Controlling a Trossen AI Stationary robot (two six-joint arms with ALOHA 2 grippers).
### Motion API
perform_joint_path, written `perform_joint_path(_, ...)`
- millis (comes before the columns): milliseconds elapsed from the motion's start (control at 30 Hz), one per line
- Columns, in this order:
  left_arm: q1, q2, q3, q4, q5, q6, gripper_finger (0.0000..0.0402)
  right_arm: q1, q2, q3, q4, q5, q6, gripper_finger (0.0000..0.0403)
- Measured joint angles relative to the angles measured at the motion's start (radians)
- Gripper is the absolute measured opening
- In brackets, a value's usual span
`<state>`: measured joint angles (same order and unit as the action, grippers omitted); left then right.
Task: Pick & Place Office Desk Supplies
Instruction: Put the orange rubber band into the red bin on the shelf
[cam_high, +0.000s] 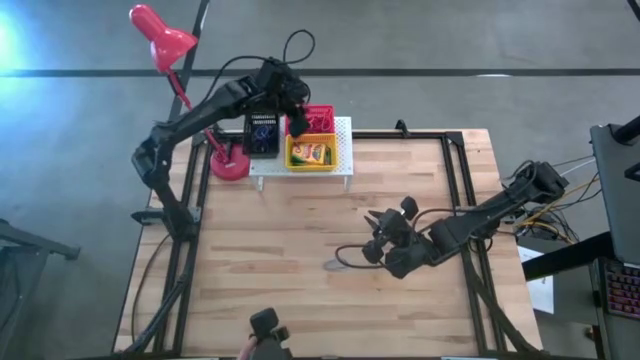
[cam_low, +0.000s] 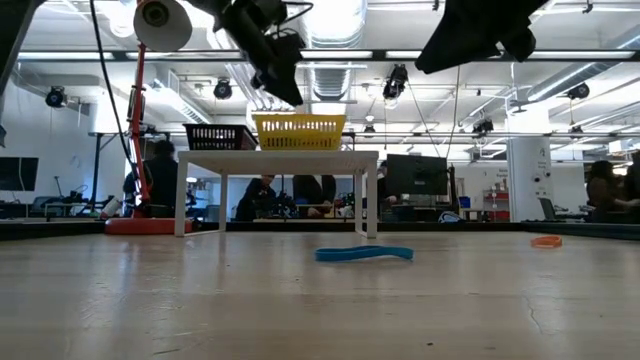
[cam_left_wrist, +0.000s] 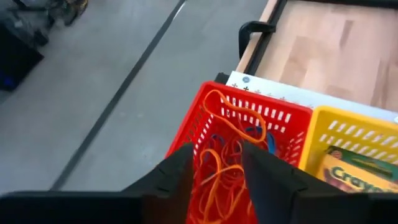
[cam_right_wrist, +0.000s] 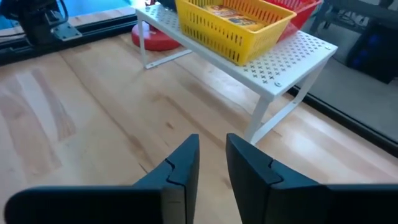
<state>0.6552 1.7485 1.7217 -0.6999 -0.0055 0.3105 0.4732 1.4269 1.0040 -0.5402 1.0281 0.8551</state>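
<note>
Lying tangled in the red basket (cam_left_wrist: 249, 134) on the white stand (cam_high: 345, 150) at the table's far edge, the orange rubber bands (cam_left_wrist: 227, 171) sit beneath the left gripper (cam_left_wrist: 217, 177), whose fingers are parted and hold nothing. Just in front of it stands the yellow basket (cam_high: 311, 153) with a crayon box (cam_high: 313, 153). Lifting straight up should avoid snagging bands; the right gripper (cam_right_wrist: 211, 165), slightly open and empty, hovers over the table's right side.

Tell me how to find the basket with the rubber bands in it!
Look for the white stand at the table's far edge, beside the red lamp. Three little baskets sit on it. Yours is the red basket beside the yellow basket, under the left claw, full of tangled orange rubber bands.
</note>
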Motion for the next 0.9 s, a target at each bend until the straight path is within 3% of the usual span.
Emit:
perform_joint_path(233,-0.024,-0.02,0.087,-0.132,0.005,-0.083,0.0166,0.0,0.0,-0.042,-0.022,-0.049,0.109,0.0086)
perform_joint_path(400,-0.119,-0.061,0.035,-0.151,0.051,-0.084,0.0158,-0.04,-0.003,-0.097,-0.223,-0.276,0.446,0.0103)
perform_joint_path(500,-0.208,-0.092,-0.039,-0.13,0.055,-0.084,0.0152,-0.071,-0.003,-0.158,-0.28,-0.363,0.561,0.0122)
perform_joint_path(667,-0.387,-0.147,-0.207,-0.008,0.06,-0.095,0.0145,-0.136,-0.005,-0.266,-0.268,-0.475,0.578,0.0153)
perform_joint_path(900,-0.587,-0.246,-0.458,0.264,0.062,-0.171,0.0142,-0.24,-0.01,-0.355,-0.19,-0.521,0.422,0.016)
